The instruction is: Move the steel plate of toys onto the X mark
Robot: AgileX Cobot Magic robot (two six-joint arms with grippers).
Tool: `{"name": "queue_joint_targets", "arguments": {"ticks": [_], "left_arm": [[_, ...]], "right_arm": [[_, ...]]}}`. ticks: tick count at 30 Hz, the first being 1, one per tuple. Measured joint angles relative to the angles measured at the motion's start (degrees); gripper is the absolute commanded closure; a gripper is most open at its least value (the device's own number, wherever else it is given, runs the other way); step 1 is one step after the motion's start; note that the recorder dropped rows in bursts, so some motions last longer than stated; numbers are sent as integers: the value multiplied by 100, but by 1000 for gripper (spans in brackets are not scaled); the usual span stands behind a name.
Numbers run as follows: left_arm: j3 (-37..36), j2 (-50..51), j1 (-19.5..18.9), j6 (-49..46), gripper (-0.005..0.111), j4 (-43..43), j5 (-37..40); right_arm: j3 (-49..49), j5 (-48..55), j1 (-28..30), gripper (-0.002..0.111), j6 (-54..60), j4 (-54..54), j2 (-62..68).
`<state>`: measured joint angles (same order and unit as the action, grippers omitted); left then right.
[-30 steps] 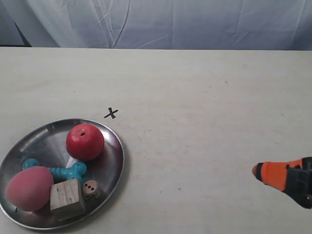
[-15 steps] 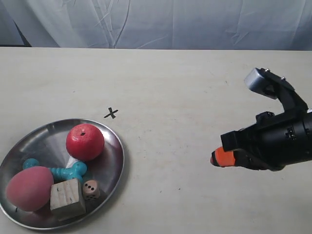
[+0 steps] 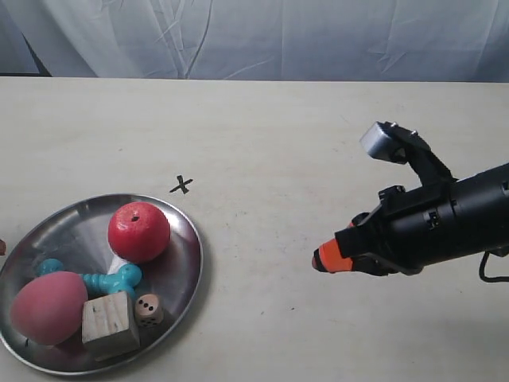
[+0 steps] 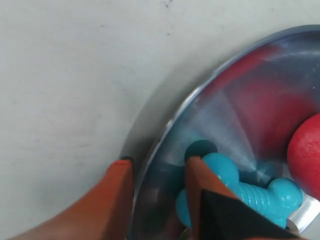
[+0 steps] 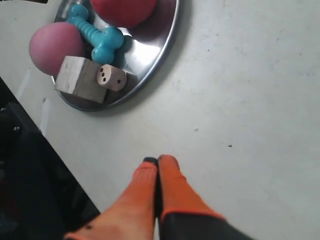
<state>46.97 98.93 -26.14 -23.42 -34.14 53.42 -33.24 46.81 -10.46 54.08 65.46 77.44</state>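
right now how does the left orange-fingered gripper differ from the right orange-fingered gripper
The left orange-fingered gripper is open; the right orange-fingered gripper is shut, fingertips pressed together. The left one straddles the rim of the round steel plate, one finger inside, one outside; the right one is over bare cream table, apart from the plate. Both have orange fingers and grip nothing.

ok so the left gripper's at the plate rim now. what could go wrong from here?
1. The left gripper is open astride the plate rim, and its inner finger is right next to the blue bone. Closing may pinch or shove it.
2. Gripped at one edge only, the plate could tilt, and the apple and peach could roll over the shallow rim before reaching the X mark.
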Motion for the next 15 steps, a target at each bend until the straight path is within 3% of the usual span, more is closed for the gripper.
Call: {"name": "queue_joint_targets", "arguments": {"ticks": [4, 7, 15], "left_arm": [[0, 0, 0, 0, 69, 4, -15], [0, 0, 0, 0, 69, 4, -51], [0, 215, 0, -75, 69, -110, -76]], "right_arm": [[0, -10, 0, 74, 84, 150, 304], [0, -10, 0, 60, 189, 264, 418], [0, -112, 0, 60, 249, 466, 501]]}}
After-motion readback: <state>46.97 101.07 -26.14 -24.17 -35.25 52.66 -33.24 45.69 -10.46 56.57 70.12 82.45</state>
